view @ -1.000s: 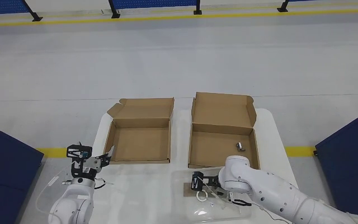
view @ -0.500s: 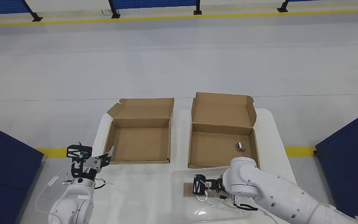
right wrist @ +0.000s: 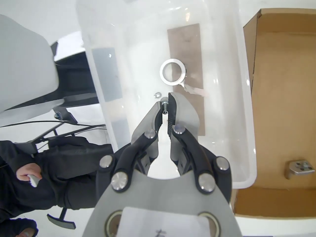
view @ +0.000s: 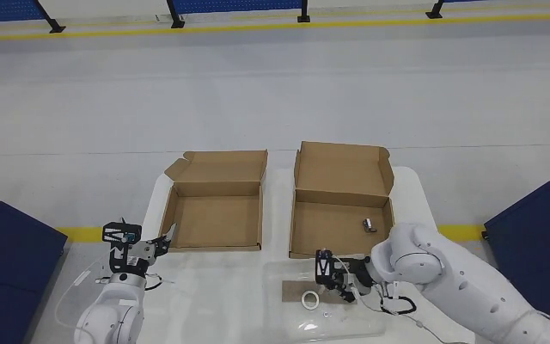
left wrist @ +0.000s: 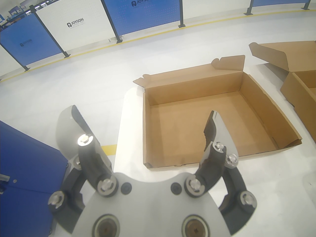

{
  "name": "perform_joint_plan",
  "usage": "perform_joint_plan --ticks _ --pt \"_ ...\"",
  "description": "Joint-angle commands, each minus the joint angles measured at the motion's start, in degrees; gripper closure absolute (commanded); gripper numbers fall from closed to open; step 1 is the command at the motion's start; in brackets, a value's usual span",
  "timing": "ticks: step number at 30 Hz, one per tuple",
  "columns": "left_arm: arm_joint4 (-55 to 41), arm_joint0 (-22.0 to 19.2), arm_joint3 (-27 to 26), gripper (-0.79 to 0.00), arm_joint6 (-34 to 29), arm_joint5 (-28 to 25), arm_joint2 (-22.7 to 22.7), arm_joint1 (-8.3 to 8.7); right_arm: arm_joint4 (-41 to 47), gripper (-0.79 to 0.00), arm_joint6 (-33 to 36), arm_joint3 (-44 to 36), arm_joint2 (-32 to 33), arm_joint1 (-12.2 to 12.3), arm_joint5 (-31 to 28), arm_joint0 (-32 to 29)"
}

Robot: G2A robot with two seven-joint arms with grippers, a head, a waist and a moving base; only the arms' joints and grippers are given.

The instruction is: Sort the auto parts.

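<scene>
Now small silver bolt (right wrist: 164, 107) pinched between right gripper (right wrist: 165, 104) tips, over clear plastic bin (right wrist: 243, 80), near white ring (right wrist: 172, 72). Brown cardboard box (right wrist: 279, 75) just beside bin edge. Left gripper (left wrist: 145, 127) spread wide before second open cardboard box (left wrist: 197, 129).

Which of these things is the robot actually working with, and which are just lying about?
In the job: bolt in the right gripper; ring and small metal piece in the clear bin; bracket in the right box; left box.
Just about: blue partitions; yellow floor line.

Right hand (right wrist: 165, 101) swung right gripping a bolt (right wrist: 164, 105), clearing the ring (view: 309, 299)
</scene>
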Motion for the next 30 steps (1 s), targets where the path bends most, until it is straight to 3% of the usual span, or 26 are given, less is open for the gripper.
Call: perform_joint_plan --ticks 1,13,19,25,30 --pt "0.0 0.0 0.0 -0.785 0.0 0.0 0.0 0.0 4.3 0.0 -3.0 1.1 0.0 1.8 -3.0 0.1" --pt "0.0 0.0 0.0 -0.785 0.0 0.0 0.0 0.0 6.2 0.0 -4.7 1.4 -0.1 2.0 -3.8 -0.3" --pt "0.0 0.0 0.0 -0.785 0.0 0.0 0.0 0.0 24.3 0.0 -11.4 6.1 -1.1 3.3 -11.4 0.4" --pt "0.0 0.0 0.0 -0.785 0.0 0.0 0.0 0.0 36.9 0.0 -18.3 7.0 -8.1 6.8 -18.4 4.3" --pt "0.0 0.0 0.0 -0.785 0.0 0.0 0.0 0.0 45.2 0.0 -18.3 5.2 -12.9 8.4 -18.4 7.9"
